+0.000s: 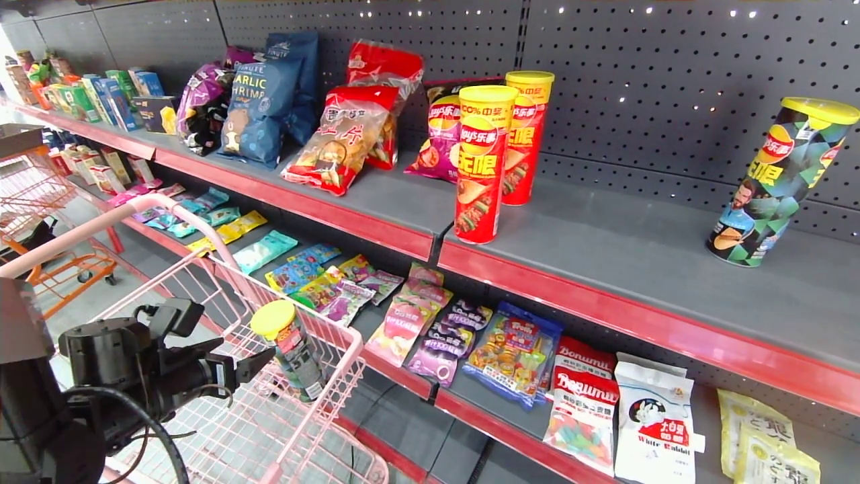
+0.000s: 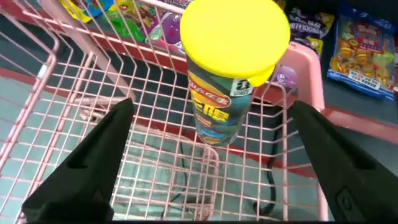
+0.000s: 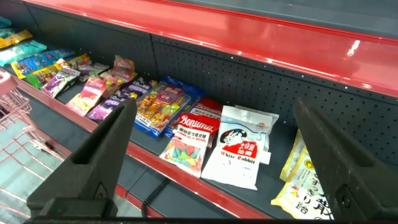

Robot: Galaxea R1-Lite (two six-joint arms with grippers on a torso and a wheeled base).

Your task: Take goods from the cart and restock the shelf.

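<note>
One yellow-lidded chip can (image 2: 227,93) in the pink wire cart (image 2: 308,68), three tall tubes (image 1: 484,161) shelved; my left hand (image 2: 211,107) and right hand (image 3: 214,104) wide open, empty.

Orange trolley (image 1: 28,192) at far left

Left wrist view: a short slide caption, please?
Open left tool faces the yellow-lidded chip can inside the pink cart.

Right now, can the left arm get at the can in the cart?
Probably yes: the left gripper faces the can, jaws open wider than it, with nothing between.
</note>
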